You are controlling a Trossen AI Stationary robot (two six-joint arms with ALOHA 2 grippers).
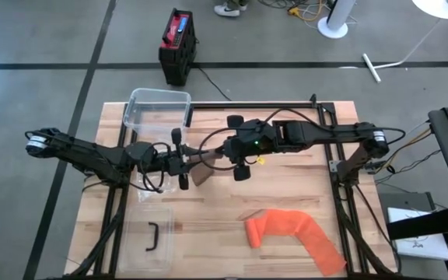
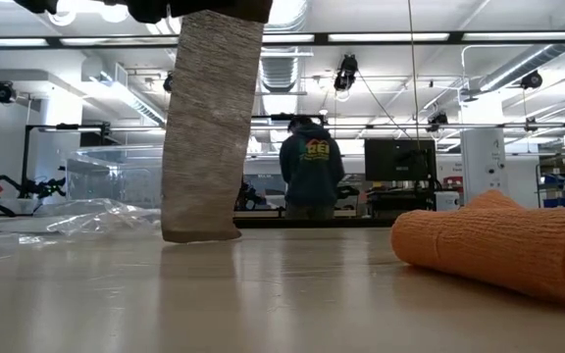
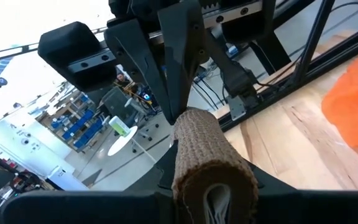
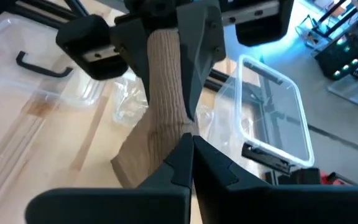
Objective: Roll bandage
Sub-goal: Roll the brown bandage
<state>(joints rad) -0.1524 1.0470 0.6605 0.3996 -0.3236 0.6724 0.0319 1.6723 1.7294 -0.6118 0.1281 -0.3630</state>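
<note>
You are mid-roll: the tan bandage point(image 1: 201, 169) hangs in the air between both arms above the middle of the bench point(image 1: 286, 194), its loose tail dropping until the end just meets the wood, as the low view shows. Your left pincer point(image 4: 166, 43) is pinching the rolled end of the bandage, with a finger on either side of it. Your right pincer point(image 3: 176, 102) is pressed together, its tips meeting right at the far end of the roll; whether cloth is actually caught between them I cannot tell.

To do this step well, keep the two pincers in line along the roll's axis so that the wraps stack squarely instead of spiralling into a cone. Let the tail hang with light tension; if it slackens on the bench, the layers will probably go loose. Turn slowly and don't ease the left grip, or the roll could spring open.

The orange bandage point(image 1: 290, 233) lies well apart on the near right of the bench, and the clear plastic container point(image 1: 158, 109) sits at the far left, both out of your way.
</note>
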